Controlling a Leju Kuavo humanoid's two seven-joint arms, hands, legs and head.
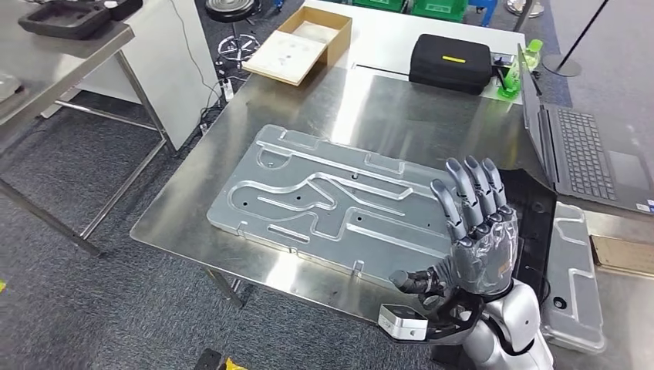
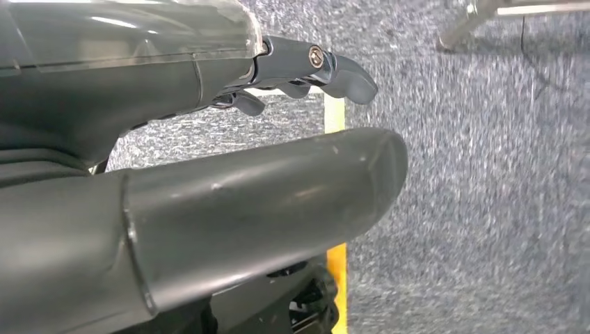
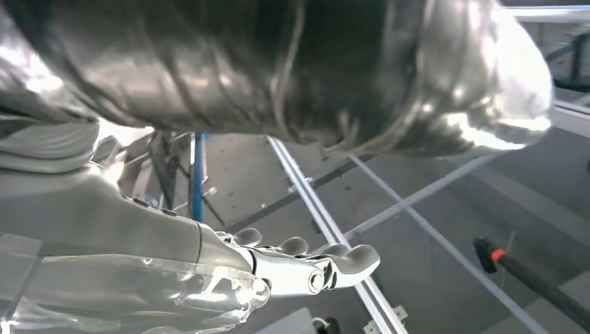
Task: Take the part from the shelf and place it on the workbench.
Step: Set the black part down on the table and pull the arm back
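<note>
1. While the right hand stood raised above the near right part of the workbench, its fingers were spread apart and straight, holding nothing.
2. Just beside that hand, the part, a flat machined aluminium plate with channels cut into it, lay flat on the workbench, running from the near left edge toward the right.
3. On the workbench, the same plate's right end lay near an open laptop.
4. Toward the far edge sat a black case, a green object and a shallow cardboard box.
5. Over grey carpet with a yellow stripe, the left hand hung with its fingers loosely apart, holding nothing.
</note>
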